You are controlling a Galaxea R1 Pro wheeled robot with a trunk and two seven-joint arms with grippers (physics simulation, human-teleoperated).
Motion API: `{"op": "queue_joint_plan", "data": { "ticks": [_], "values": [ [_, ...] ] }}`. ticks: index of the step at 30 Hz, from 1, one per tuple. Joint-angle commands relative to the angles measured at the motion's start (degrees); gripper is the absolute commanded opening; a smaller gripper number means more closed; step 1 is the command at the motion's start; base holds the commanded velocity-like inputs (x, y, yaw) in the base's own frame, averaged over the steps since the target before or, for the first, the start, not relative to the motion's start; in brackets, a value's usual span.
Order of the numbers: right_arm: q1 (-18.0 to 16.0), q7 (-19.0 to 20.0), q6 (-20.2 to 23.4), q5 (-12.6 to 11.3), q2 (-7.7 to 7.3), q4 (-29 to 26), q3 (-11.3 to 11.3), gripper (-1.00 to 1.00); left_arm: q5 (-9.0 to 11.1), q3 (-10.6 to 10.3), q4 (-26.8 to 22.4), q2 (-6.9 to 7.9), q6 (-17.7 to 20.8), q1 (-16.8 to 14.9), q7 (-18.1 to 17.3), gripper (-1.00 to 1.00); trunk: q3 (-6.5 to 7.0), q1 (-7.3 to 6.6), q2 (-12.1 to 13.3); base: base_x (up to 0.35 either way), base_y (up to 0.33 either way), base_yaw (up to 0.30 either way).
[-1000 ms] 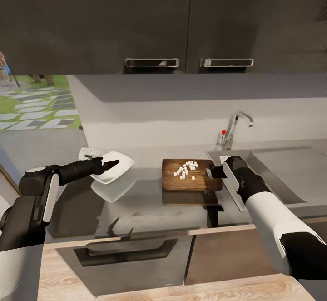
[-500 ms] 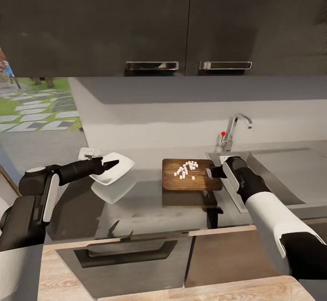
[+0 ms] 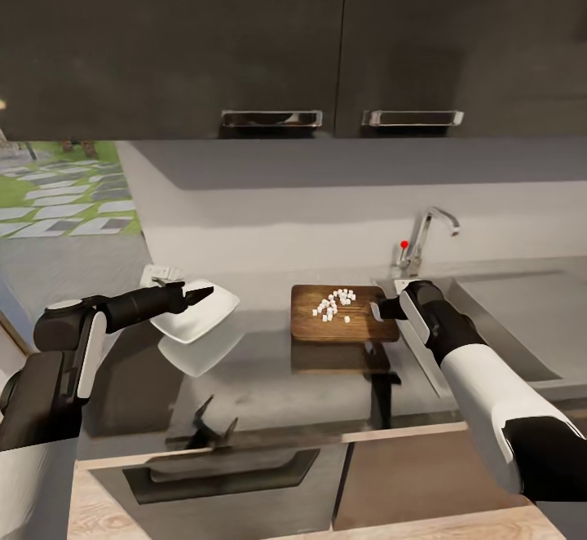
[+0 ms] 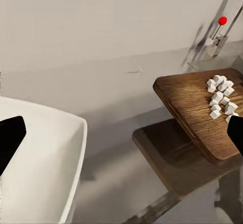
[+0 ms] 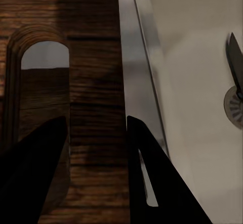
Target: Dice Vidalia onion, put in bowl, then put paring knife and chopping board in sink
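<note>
The grey surface (image 3: 261, 377) ran under dark cabinets (image 3: 244, 34); the sink (image 3: 522, 320) lay at its right end, a dark blade tip (image 5: 234, 57) near the drain; the chopping board (image 3: 342, 316), lifted off the surface, was pinched at its handle end by the right gripper (image 3: 380, 309); the left gripper (image 3: 194, 295) was open and empty, the bowl (image 3: 196, 316) standing on the surface; diced onion (image 3: 336, 304) sat on the board.

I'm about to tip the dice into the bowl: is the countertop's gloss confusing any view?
Head view: the countertop mirrors the bowl and the chopping board. Left wrist view: a darker copy of the board sits under the real one, dice sharp. Right wrist view: dim, both fingers black silhouettes.
</note>
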Motion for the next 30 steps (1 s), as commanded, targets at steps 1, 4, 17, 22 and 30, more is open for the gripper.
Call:
{"op": "queue_joint_plan", "data": {
  "ticks": [1,4,17,22,30],
  "values": [
    [-0.05,-0.45,0.19,-0.68,-0.08,-0.06,0.36,-1.00,0.01,0.06,-0.03,-0.01,0.42,-0.06,-0.22,1.00,-0.08,0.02,-0.06,0.148,0.000,0.000],
    [-0.05,-0.45,0.19,-0.68,-0.08,-0.04,0.36,-1.00,0.01,0.07,-0.03,-0.01,0.42,-0.06,-0.19,1.00,-0.08,0.02,-0.06,0.149,0.000,0.000],
    [-0.05,-0.45,0.19,-0.68,-0.08,-0.06,0.36,-1.00,0.01,0.07,-0.03,-0.01,0.42,-0.06,-0.19,1.00,-0.08,0.02,-0.06,0.132,0.000,0.000],
    [-0.05,-0.45,0.19,-0.68,-0.08,-0.06,0.36,-1.00,0.01,0.07,-0.03,-0.01,0.42,-0.06,-0.19,1.00,-0.08,0.02,-0.06,0.100,0.000,0.000],
    [-0.05,-0.45,0.19,-0.68,-0.08,-0.06,0.36,-1.00,0.01,0.06,-0.03,-0.01,0.42,-0.06,-0.18,1.00,-0.08,0.02,-0.06,0.070,0.000,0.000]
  ]
}}
